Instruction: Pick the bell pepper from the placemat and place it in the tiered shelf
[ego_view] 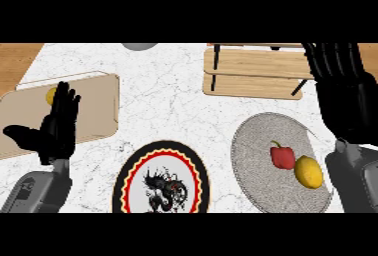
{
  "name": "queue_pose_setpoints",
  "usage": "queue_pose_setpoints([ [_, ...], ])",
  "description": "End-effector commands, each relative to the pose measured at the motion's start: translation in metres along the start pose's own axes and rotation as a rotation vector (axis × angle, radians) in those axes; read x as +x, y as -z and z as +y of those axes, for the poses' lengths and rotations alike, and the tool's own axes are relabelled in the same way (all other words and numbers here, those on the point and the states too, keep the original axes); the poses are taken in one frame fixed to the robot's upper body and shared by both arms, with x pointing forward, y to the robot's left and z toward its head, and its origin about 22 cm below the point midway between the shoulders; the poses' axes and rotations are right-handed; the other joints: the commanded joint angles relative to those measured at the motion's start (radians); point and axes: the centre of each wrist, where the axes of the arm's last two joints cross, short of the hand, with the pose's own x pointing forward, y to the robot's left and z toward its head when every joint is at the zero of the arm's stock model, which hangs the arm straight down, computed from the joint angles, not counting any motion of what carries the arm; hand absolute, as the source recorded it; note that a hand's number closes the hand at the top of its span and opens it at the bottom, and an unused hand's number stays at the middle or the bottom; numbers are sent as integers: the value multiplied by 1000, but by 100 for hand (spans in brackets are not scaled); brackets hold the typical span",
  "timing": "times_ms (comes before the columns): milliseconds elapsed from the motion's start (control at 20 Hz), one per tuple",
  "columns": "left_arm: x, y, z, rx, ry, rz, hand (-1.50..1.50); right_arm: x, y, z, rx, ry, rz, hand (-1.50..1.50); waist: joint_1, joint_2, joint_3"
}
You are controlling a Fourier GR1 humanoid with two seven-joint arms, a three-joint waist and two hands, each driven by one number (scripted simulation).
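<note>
The red bell pepper (281, 155) lies on the grey round placemat (255, 165), touching a yellow lemon (308, 172) on its right side. The right robot hand (345, 85) hangs above the placemat's far right edge, fingers straight and spread — holding nothing. The left robot hand (55, 126) rests open over the cutting board (96, 107) at the left. The reach seems not yet begun. To do it well, come down on the pepper from its left, lemon-free side, close around the body, then carry it up to the wooden tiered shelf (255, 71) — just beyond the placemat.
</note>
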Motion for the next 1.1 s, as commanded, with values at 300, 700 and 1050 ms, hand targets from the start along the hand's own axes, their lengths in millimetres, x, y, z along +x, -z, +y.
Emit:
queue_pose_setpoints([
  [300, -50, -42, 33, -27, 75, 365, 0, -4, -130, -159, -392, -660, 470, 150, -129, 69, -21],
  [700, -49, -46, 25, -172, 84, 522, 0, -45, -247, -194, -493, -425, 465, -150, -18, 11, -9],
  [1050, -45, -43, 30, -161, 81, 533, 0, -2, -251, -177, -183, -395, 508, -150, -33, 6, -13],
])
